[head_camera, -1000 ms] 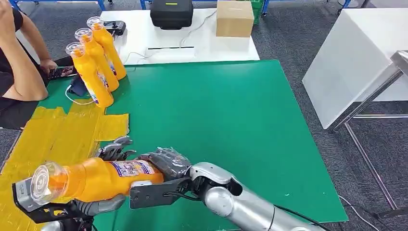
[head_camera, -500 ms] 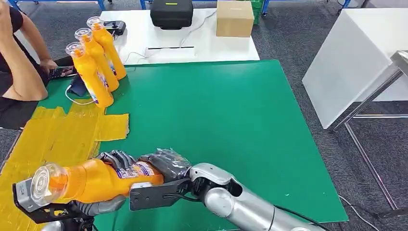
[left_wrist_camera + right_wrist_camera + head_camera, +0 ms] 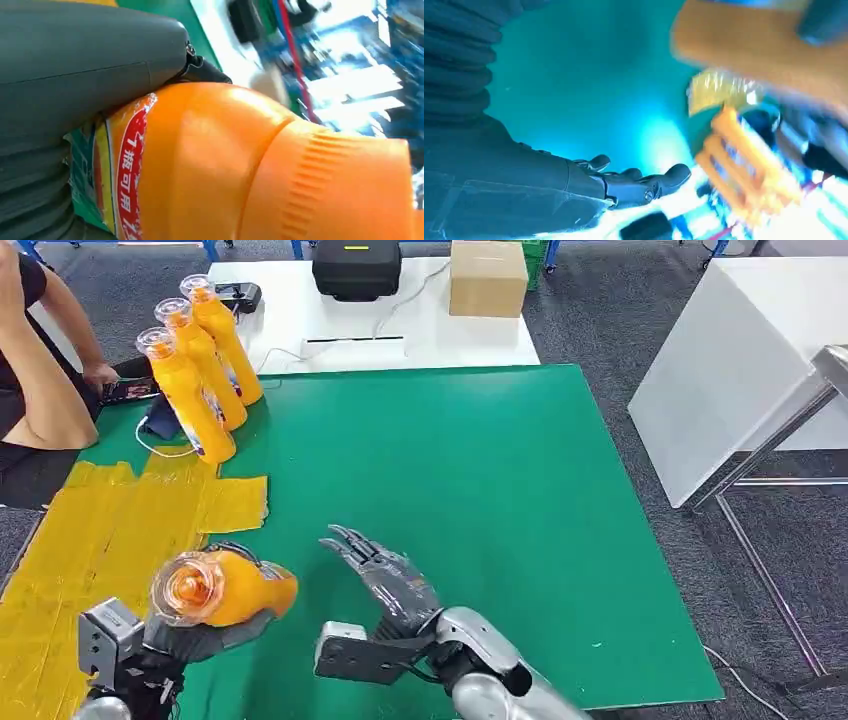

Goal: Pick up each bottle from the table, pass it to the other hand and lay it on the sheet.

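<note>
The head view looks forward and down from high on the robot, taking in the whole green desk (image 3: pixel 480 470), the white desk (image 3: pixel 400 330) beyond it and the floor to the right. The left wrist view sits very close behind the left hand (image 3: pixel 75 75), pressed up against the bottle (image 3: pixel 240 170). The right wrist view looks past the right hand (image 3: pixel 574 185) over the green desk. Both wrist views share the bottle with the head view.

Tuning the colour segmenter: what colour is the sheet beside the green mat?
Yellow sheet, clearest in the head view.
</note>
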You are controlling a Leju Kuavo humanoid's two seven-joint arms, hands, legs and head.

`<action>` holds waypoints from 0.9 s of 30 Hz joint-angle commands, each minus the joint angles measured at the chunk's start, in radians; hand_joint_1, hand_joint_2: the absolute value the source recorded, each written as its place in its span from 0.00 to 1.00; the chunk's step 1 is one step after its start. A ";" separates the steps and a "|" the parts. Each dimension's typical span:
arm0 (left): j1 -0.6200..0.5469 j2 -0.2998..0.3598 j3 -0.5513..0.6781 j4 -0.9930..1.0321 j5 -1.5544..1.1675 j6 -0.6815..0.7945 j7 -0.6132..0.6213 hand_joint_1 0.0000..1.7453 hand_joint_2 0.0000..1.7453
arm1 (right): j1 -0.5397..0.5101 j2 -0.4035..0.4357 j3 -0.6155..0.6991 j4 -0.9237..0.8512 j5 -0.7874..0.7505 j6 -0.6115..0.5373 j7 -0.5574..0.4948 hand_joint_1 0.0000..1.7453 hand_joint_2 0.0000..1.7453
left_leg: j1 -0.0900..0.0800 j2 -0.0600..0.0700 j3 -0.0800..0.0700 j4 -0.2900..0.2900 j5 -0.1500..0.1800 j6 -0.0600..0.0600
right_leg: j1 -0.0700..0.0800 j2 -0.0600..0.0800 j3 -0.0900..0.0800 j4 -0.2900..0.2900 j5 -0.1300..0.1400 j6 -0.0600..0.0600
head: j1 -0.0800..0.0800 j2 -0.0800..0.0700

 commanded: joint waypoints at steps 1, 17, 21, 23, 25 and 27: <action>-0.027 -0.001 0.210 0.137 -0.507 0.219 -0.038 1.00 1.00 | 0.155 -0.005 -0.218 -0.232 0.018 0.023 -0.039 0.00 0.00 | 0.000 -0.001 0.001 -0.001 0.000 -0.001 | 0.000 -0.002 0.001 0.000 0.000 0.000 | 0.000 0.000; -0.002 0.068 0.167 0.309 -1.046 0.454 0.064 1.00 1.00 | 0.202 -0.079 -0.229 -0.264 -0.054 0.049 -0.091 0.00 0.00 | 0.000 -0.001 0.005 -0.003 0.000 -0.001 | 0.000 -0.003 0.006 -0.003 -0.001 0.000 | 0.000 0.000; -0.005 0.089 0.140 0.334 -1.064 0.450 0.060 1.00 1.00 | 0.202 -0.081 -0.224 -0.265 -0.060 0.050 -0.093 0.00 0.00 | -0.001 -0.001 0.004 -0.003 0.000 -0.001 | 0.000 -0.003 0.004 -0.002 -0.001 0.000 | 0.001 0.000; -0.006 0.089 0.136 0.330 -1.054 0.449 0.057 0.71 1.00 | 0.206 -0.081 -0.224 -0.267 -0.060 0.050 -0.092 0.00 0.00 | -0.001 0.000 0.001 -0.002 0.000 0.000 | -0.001 -0.002 0.001 -0.001 0.000 0.000 | 0.000 0.000; -0.006 0.090 0.132 0.328 -1.055 0.447 0.056 0.00 0.00 | 0.208 -0.082 -0.223 -0.269 -0.060 0.050 -0.093 0.00 0.00 | 0.000 -0.001 0.002 -0.001 0.000 -0.001 | 0.000 -0.003 0.002 -0.001 0.000 0.000 | 0.000 0.000; -0.008 0.120 0.109 0.342 -1.102 0.419 0.079 0.00 0.00 | 0.208 -0.084 -0.223 -0.269 -0.061 0.051 -0.092 0.00 0.00 | 0.000 -0.001 0.002 -0.001 0.000 0.000 | 0.000 -0.003 0.002 -0.001 0.000 0.000 | 0.000 0.000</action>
